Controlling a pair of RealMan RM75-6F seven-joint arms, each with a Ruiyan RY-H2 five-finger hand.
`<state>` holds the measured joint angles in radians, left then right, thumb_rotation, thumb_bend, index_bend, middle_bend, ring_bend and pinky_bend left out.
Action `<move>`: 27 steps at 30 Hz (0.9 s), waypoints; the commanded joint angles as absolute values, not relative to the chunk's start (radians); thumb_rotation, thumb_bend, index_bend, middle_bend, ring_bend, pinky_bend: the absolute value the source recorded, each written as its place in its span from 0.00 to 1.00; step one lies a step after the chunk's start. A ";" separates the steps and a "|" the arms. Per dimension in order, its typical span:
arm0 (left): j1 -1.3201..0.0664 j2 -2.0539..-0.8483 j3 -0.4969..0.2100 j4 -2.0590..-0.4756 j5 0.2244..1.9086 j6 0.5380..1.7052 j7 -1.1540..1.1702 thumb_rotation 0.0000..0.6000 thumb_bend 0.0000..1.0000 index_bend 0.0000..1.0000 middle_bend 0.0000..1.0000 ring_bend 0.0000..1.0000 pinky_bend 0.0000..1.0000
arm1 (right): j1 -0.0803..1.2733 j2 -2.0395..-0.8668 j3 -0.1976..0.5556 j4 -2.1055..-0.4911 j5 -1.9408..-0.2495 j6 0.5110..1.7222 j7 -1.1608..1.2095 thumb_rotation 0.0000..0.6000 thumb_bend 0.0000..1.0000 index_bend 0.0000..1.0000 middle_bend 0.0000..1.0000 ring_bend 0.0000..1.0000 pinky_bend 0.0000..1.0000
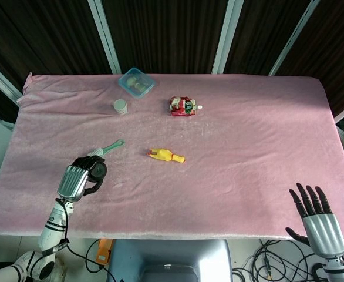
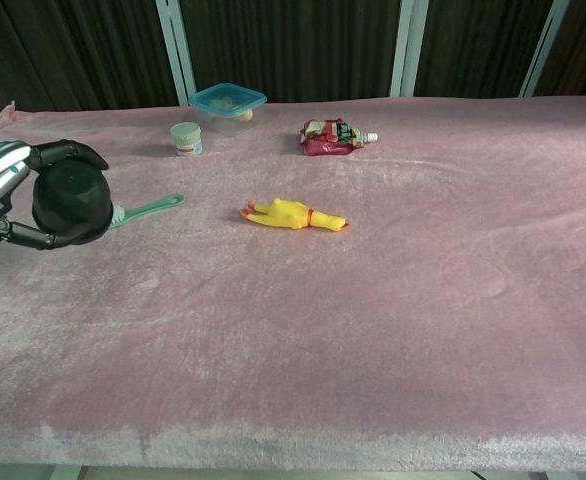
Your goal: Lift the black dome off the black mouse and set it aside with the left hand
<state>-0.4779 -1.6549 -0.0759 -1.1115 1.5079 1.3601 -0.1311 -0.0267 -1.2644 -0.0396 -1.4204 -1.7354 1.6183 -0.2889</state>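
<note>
We see our left hand (image 2: 8,195) with its fingers (image 2: 68,150) wrapped around the black dome (image 2: 70,203), held just beside the green brush (image 2: 148,208). Our right hand (image 1: 319,220) hangs off the bench (image 1: 248,135) edge, fingers spread, holding nothing.

The black dome (image 2: 70,203) is a matte, rounded cover with faint facets. It sits at the near left of the surface (image 1: 236,141), wrapped by the left hand (image 1: 78,181), whose dark fingers (image 2: 65,152) curl over its top and under its lower edge. In the head view the dome (image 1: 98,171) shows only as a dark shape past the hand's silver back. The black mouse cannot be seen in either view.
</note>
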 commanded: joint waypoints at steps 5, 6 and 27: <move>-0.470 -1.682 -0.068 -1.201 1.524 1.324 -0.556 1.00 0.34 0.42 0.37 0.40 0.62 | -0.025 -1.263 -0.040 -1.424 -1.730 1.609 -0.297 1.00 0.11 0.00 0.00 0.00 0.15; -0.470 -1.698 -0.068 -1.184 1.524 1.325 -0.551 1.00 0.34 0.42 0.36 0.39 0.62 | -0.025 -1.263 -0.039 -1.424 -1.728 1.609 -0.298 1.00 0.11 0.00 0.00 0.00 0.15; -0.472 -1.913 -0.052 -0.782 1.547 1.344 -0.442 1.00 0.34 0.35 0.28 0.27 0.50 | -0.023 -1.255 -0.039 -1.437 -1.715 1.595 -0.304 1.00 0.11 0.00 0.00 0.00 0.15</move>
